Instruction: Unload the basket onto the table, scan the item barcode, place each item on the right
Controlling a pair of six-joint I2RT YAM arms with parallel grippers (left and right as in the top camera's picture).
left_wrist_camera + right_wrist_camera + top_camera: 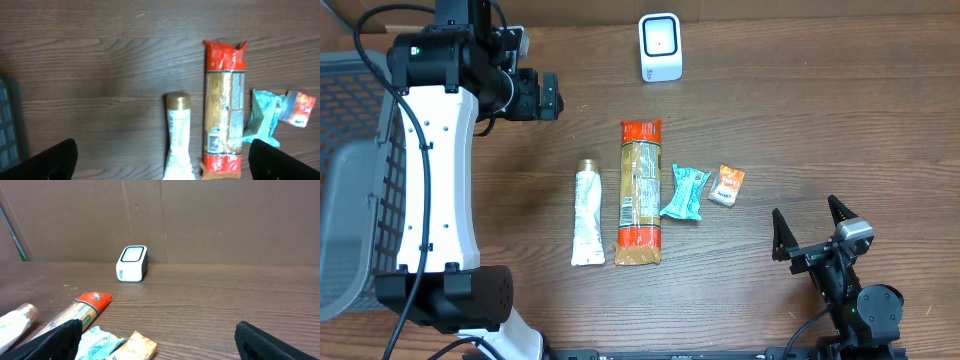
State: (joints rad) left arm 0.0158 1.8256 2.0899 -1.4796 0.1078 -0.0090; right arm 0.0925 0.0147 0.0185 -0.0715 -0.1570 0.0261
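Both sets of fingers spread wide, gripping nothing: I see left gripper [544,95] at 10 o'clock, right gripper [807,212] at 4. Pasta packet [641,192] lies mid-table, tube [587,212] at its 9, teal packet [684,192] and orange packet [726,185] at its 3. Scanner [660,47] at 12.

The table [820,110] is finished in brown wood grain. At 12 o'clock, the scanner [660,47] is white. The tube [587,215] is white (cap gold). The long pack [640,193] is tan, red-ended. One packet [684,192] is teal, the small packet [726,185] orange.
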